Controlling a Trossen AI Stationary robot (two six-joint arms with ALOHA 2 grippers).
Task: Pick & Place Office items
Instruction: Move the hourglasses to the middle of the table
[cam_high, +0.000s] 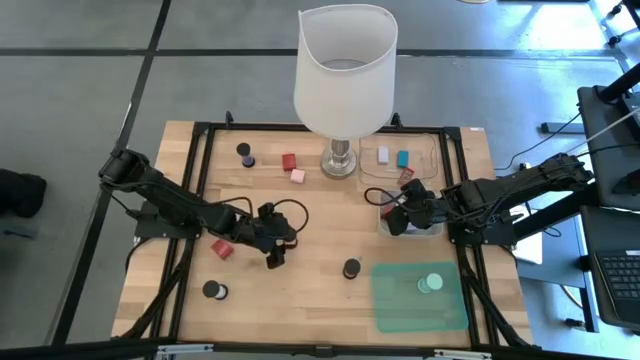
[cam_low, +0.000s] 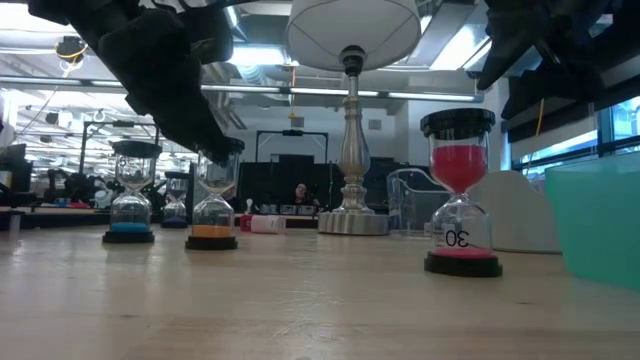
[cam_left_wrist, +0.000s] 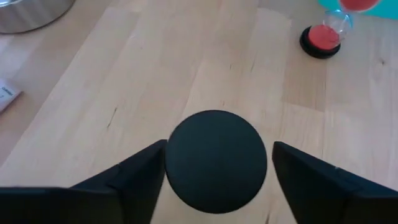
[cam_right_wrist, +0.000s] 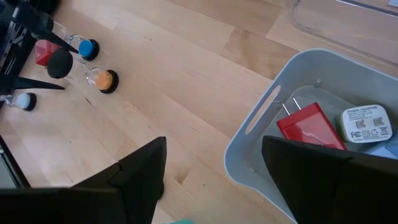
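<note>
An hourglass with orange sand (cam_low: 212, 208) stands upright on its black base on the wooden table. My left gripper (cam_high: 272, 254) is closing round its black round top cap (cam_left_wrist: 216, 160). Other hourglasses stand about: one with red sand (cam_low: 459, 200), one with blue sand (cam_low: 131, 205), and one near the front left (cam_high: 215, 290). Red (cam_high: 289, 160) and pink (cam_high: 297, 176) blocks lie near the lamp, and another red block (cam_high: 221, 248) lies beside my left arm. My right gripper (cam_right_wrist: 213, 168) hangs open above the grey bin (cam_right_wrist: 267, 106), with nothing between its fingers. My left gripper has the hourglass's round top cap (cam_left_wrist: 177, 163) between its two fingers, one on each opposite side of the rim. The fingers slant down at it from the table's left. The hourglass stays upright with its base (cam_low: 212, 243) on the table.
A tall lamp with a white shade (cam_high: 345, 70) stands at the far middle. A clear tray (cam_high: 432, 150) holds a white (cam_high: 383, 154) and a teal block (cam_high: 404, 159). The grey bin holds a red plug (cam_right_wrist: 308, 124) and a white adapter (cam_right_wrist: 368, 124). A mint disc (cam_high: 430, 284) lies on the green mat (cam_high: 395, 300).
</note>
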